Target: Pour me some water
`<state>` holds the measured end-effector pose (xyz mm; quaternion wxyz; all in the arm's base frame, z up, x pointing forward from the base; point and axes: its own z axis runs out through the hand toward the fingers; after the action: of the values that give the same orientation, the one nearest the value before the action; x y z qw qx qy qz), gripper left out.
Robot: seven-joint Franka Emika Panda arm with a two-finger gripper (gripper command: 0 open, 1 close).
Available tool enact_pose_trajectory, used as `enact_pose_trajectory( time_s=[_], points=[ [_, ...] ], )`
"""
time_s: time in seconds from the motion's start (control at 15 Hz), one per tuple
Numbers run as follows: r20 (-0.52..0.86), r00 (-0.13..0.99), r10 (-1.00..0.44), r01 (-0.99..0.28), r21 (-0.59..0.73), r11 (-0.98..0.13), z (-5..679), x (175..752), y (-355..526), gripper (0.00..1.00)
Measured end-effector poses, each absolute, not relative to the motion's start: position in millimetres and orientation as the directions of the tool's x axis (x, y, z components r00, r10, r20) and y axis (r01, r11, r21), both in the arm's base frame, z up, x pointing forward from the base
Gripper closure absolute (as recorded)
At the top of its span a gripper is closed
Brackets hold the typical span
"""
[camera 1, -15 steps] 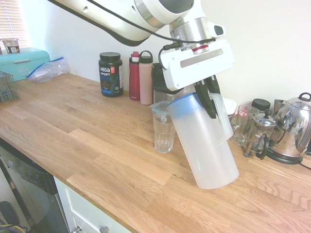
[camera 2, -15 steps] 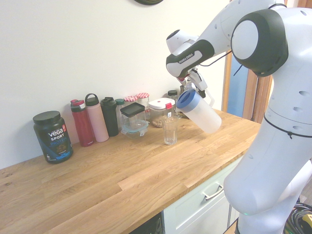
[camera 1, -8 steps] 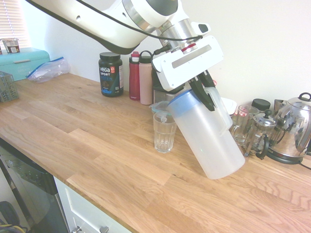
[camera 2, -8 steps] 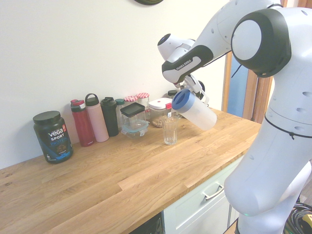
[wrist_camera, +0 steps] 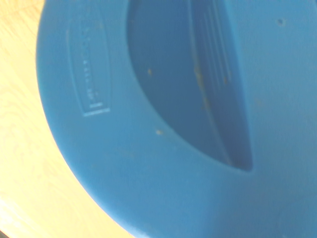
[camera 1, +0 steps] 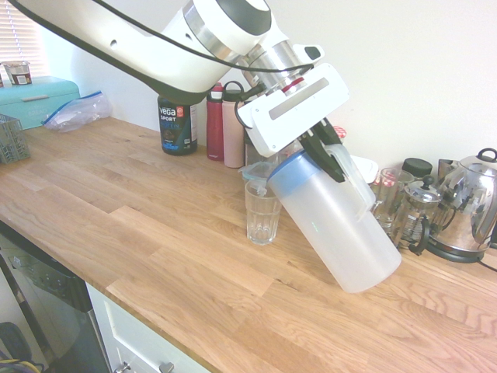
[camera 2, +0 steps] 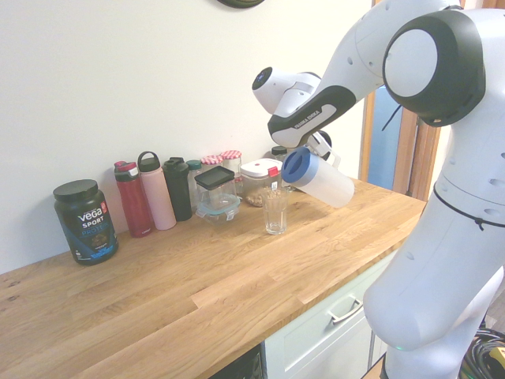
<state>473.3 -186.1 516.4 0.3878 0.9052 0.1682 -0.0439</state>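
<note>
1. The tall frosted-white plastic pitcher with a pale blue lid band [camera 1: 334, 221] hangs in the air above the wooden counter [camera 1: 155, 233], carried by the white arm's gripper [camera 1: 330, 151], whose dark fingers [camera 1: 317, 149] are clamped on the pitcher's side handle near the lid.
2. The pitcher's long axis is tilted well off upright: the lid end leans toward the clear ribbed drinking glass [camera 1: 262, 211] but is still the higher end, and the base is lower on the far side, away from the glass.
3. The relation that matters for the pour: the blue lid's edge sits just above and beside the glass rim, seemingly not touching it (in the second exterior view the lid [camera 2: 298, 166] is over the glass [camera 2: 275, 212]).
4. Contents: the water cannot be made out through the frosted wall, and no stream is visible. The glass looks empty or nearly so.
5. My judgement is that more tilt is needed, keeping the spout over the rim.
6. The wrist view shows only the blue lid [wrist_camera: 148, 163] close up.
</note>
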Motion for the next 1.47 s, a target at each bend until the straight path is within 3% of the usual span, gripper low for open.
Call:
enact_pose_trajectory(
  time_s=[0.4, 0.6, 0.87, 1.07, 1.47],
  points=[
    [-0.156, 0.954, 0.257, 0.295, 0.653, -0.698, 523, 462, -193, 1.0],
    [-0.088, 0.962, 0.257, 0.266, 0.492, -0.829, 574, 448, -212, 1.0],
    [-0.005, 0.968, 0.249, 0.239, 0.294, -0.925, 673, 418, -243, 1.0],
    [0.066, 0.987, 0.147, 0.136, 0.138, -0.981, 712, 409, -221, 1.0],
    [0.155, 0.98, -0.126, -0.114, -0.079, -0.99, 701, 412, -97, 1.0]
  ],
)
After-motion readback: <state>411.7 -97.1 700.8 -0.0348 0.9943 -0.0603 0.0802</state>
